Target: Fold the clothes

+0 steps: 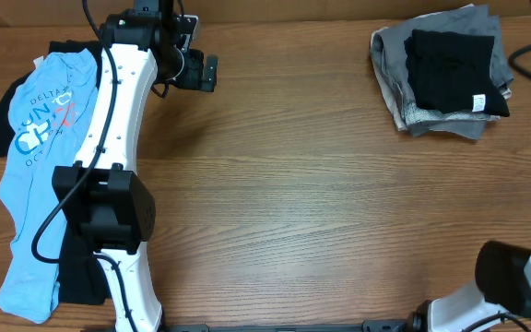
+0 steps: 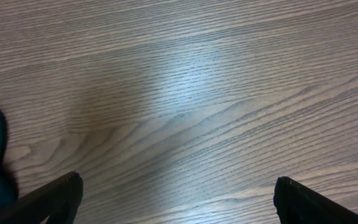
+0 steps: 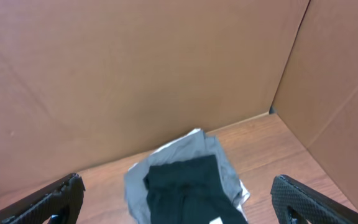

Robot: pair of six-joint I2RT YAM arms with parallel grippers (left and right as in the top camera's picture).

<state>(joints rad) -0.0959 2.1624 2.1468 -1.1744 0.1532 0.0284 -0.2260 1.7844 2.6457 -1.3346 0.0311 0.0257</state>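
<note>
1. Left pincer (image 1: 196,69): wide open, empty, just right of the light blue T-shirt's (image 1: 40,175) far end.
2. That shirt lies unfolded, long axis running far-to-near (the left arm (image 1: 109,120) overhangs it).
3. Right pincer (image 3: 179,208), open and empty too, is well right of it.

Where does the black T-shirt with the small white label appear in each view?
Overhead: the black T-shirt is at top right, lying on the grey garments.
Left wrist: not in it.
Right wrist: the black T-shirt is at bottom centre, cut off by the lower edge, on the grey garments.
Shared landmark: the grey garments beneath it, in the overhead and right wrist views.
</note>
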